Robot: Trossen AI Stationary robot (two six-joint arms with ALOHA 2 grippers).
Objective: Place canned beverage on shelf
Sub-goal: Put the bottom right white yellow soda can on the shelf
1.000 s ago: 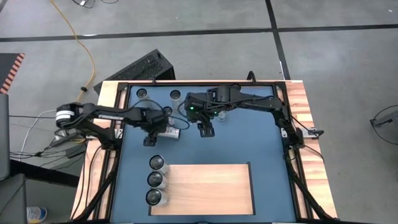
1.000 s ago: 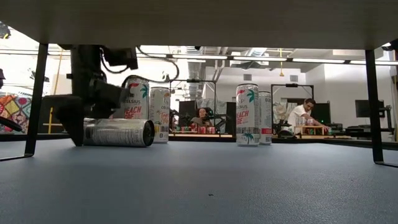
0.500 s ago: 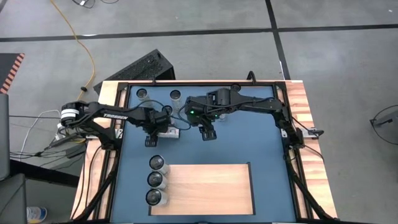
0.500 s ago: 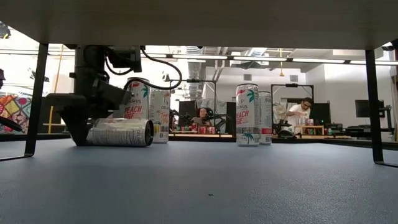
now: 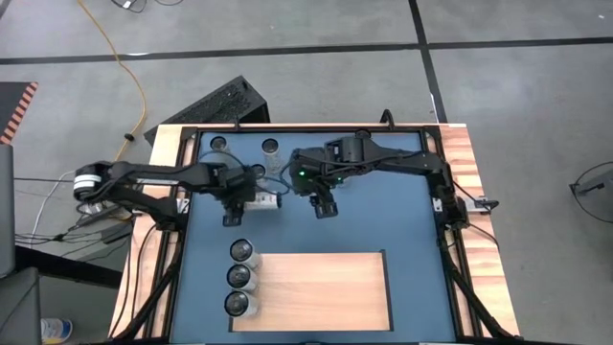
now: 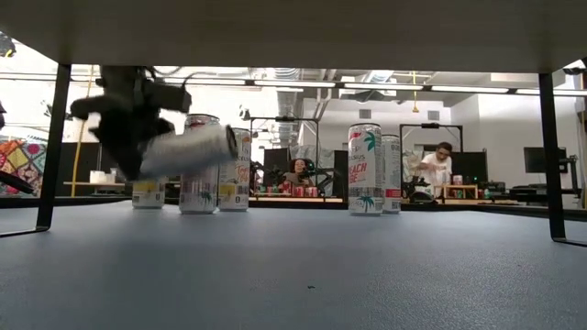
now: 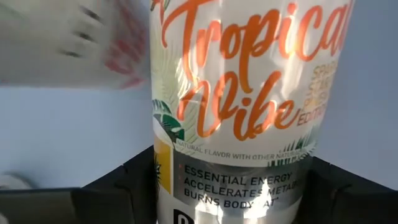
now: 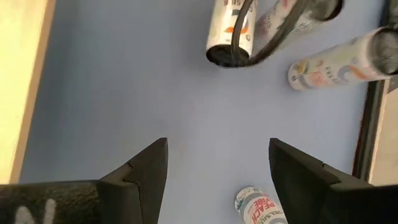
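A white can [image 5: 261, 200] with orange lettering [image 7: 236, 93] hangs tilted above the blue table top [image 5: 383, 220], left of the middle. My left gripper [image 5: 233, 203] is shut on it; in the low view the can [image 6: 188, 149] is blurred. My right gripper [image 5: 324, 205] stands open high over the middle of the table, its fingers [image 8: 146, 180] empty. The shelf [image 5: 321, 292], a pale wood panel, lies at the near edge. Three cans [image 5: 239, 277] stand upright in a row along its left edge. My left gripper pinches the can between its two fingers [image 7: 134, 180], on the sides of its lower printed part [image 7: 239, 180], at the end toward the table's left edge. The fingers slant down from above and lie across the can. The can is lifted clear, its free end [image 6: 225, 139] tipped upward.
Further cans stand upright at the far side: two by the far left corner [image 5: 219, 144] [image 5: 271, 147], one behind the held can [image 5: 252, 172] and a pair below my right arm [image 6: 364, 170]. A black frame [image 5: 189, 206] and wooden side strips [image 5: 469, 192] border the table.
My left gripper has taken hold of the can that lay on its side on the table and has risen with it. The can has come off the table and now hangs clear, its free end tipped up. The standing cans have stayed where they were.
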